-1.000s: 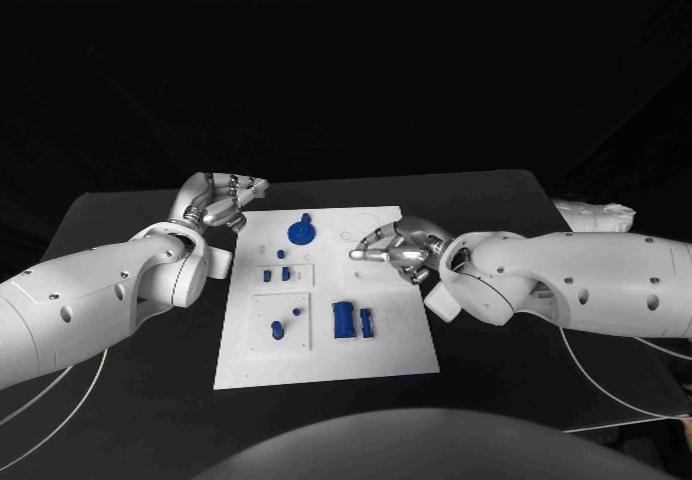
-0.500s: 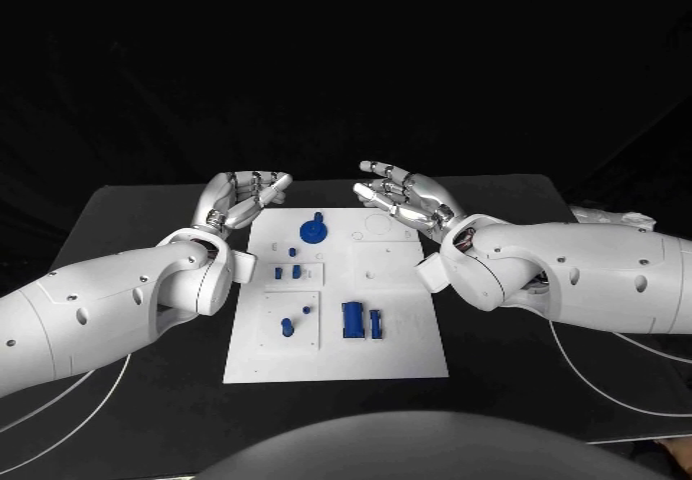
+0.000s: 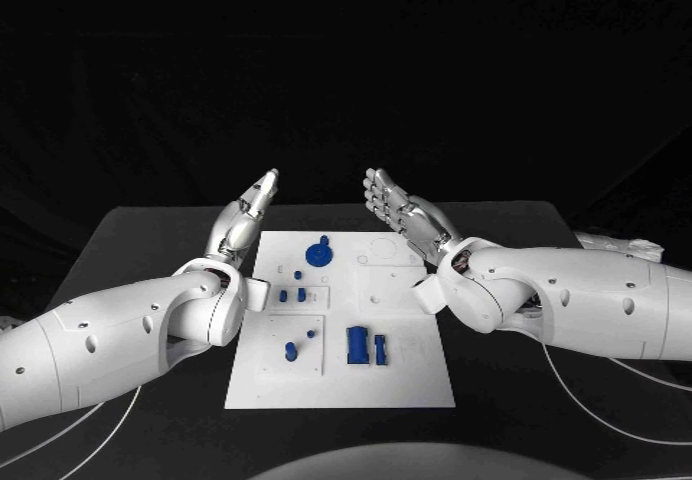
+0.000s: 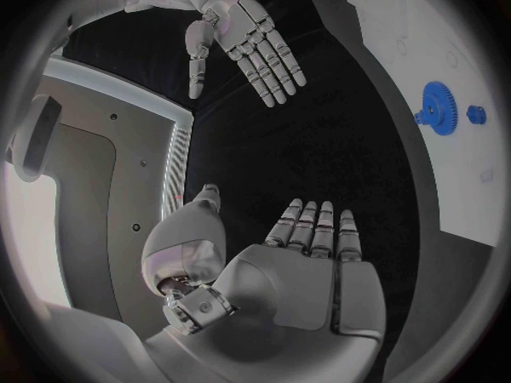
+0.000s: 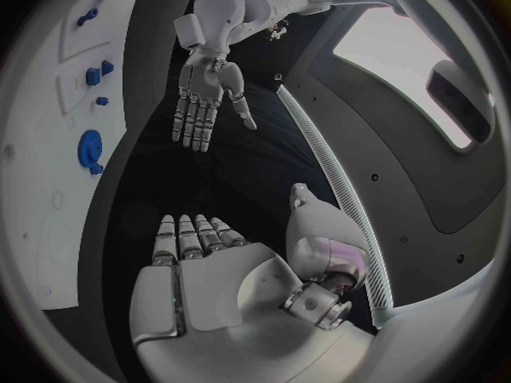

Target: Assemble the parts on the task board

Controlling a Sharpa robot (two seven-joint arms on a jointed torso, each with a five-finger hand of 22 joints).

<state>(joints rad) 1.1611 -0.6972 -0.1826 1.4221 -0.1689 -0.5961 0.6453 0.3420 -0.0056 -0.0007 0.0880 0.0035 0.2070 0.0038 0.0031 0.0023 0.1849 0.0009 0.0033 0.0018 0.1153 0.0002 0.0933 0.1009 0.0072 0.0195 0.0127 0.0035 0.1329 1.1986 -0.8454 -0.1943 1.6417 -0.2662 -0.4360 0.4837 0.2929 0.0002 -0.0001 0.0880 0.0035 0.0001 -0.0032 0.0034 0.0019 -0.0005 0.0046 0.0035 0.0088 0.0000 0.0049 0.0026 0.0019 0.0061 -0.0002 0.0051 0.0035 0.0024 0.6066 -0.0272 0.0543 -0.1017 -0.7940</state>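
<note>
the white task board [image 3: 411, 375] lies at the centre of the black worktop [image 3: 137, 240], blue parts [image 3: 356, 344] on it, a blue gear [image 3: 317, 253] near its far end. both the left hand [image 3: 250, 213] and right hand [image 3: 398, 212] are raised above its far edge, fingers straight, released, holding nothing.

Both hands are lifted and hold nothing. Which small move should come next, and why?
Probably lower one hand back toward the task board. The left hand and the right hand both hover with fingers straight and hold nothing, past the board's far edge. The blue parts, such as the gear and the larger block, lie untouched, so a grasp cannot start until a hand comes down.
</note>
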